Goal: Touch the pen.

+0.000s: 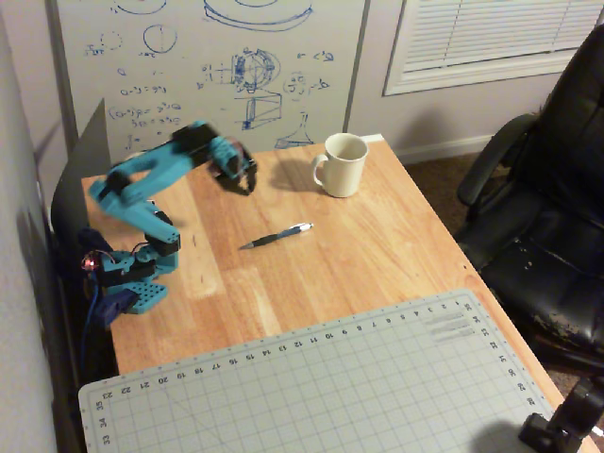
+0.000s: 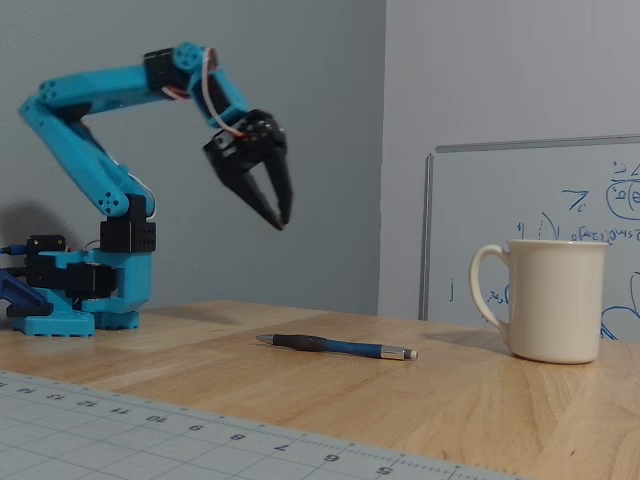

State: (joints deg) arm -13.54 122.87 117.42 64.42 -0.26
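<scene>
The pen [image 2: 335, 346] lies on the desk [image 2: 300, 390] at centre frame; the fingers [image 2: 281, 190], nearly closed and empty, hang above. Descending steeply could jab the desk or skid the pen away.

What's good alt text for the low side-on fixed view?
A blue robot arm holds its black gripper raised well above a dark pen lying on a wooden table. A cream mug stands to the right, before a whiteboard.

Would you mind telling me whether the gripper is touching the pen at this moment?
Apart. The low fixed view shows the gripper raised well above the table, with clear wall visible between its fingertips and the pen lying flat on the wood.
</scene>
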